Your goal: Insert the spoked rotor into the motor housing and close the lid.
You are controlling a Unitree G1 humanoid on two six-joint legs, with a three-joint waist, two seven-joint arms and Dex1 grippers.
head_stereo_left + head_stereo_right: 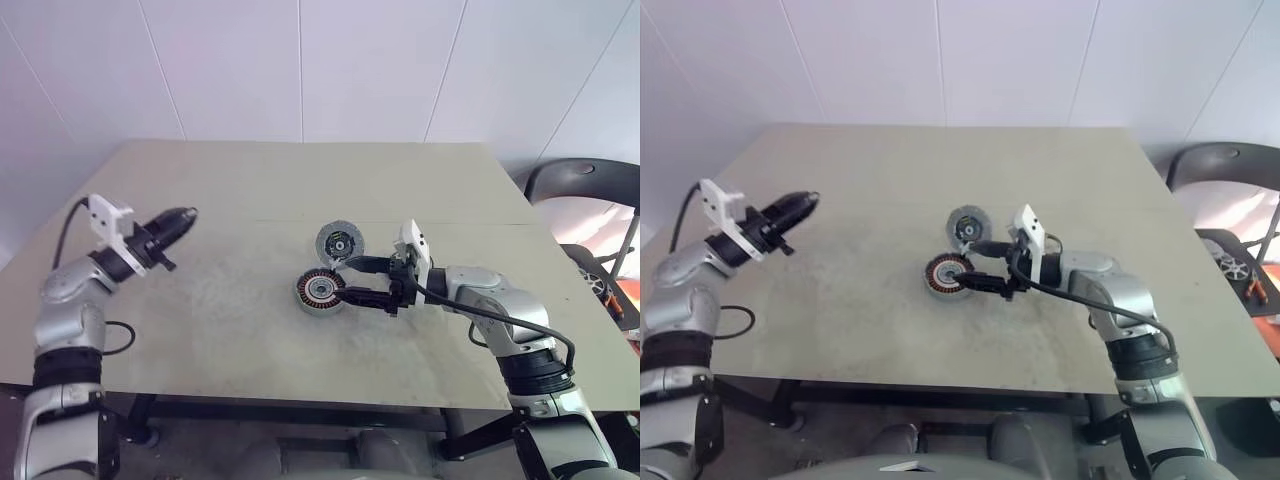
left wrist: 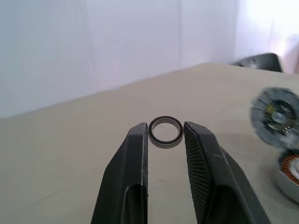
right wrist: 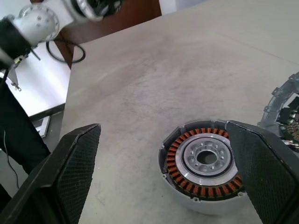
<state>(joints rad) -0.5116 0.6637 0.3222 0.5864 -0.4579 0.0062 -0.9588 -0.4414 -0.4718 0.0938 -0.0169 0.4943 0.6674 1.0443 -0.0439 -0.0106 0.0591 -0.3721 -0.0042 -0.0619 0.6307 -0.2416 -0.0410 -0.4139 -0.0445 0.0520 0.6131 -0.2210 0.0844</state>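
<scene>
My left gripper (image 1: 185,214) hovers above the table's left part, shut on a small round black-rimmed ring (image 2: 164,145) with a silver inner edge. The ring's middle looks open and I make out no spokes, so I cannot tell whether it is the spoked rotor. The motor housing (image 1: 320,292), a silver cup with copper windings round a hub, stands mid-table. Just behind it lies the lid (image 1: 340,242), a grey disc with a small green spot. My right gripper (image 1: 350,282) is open wide, level and pointing left. One finger reaches the housing's right edge and the other lies beside the lid.
The beige table (image 1: 250,180) has wide bare room on its left and at the back. A dark chair (image 1: 585,180) stands past the right edge. White walls rise behind the table's far edge.
</scene>
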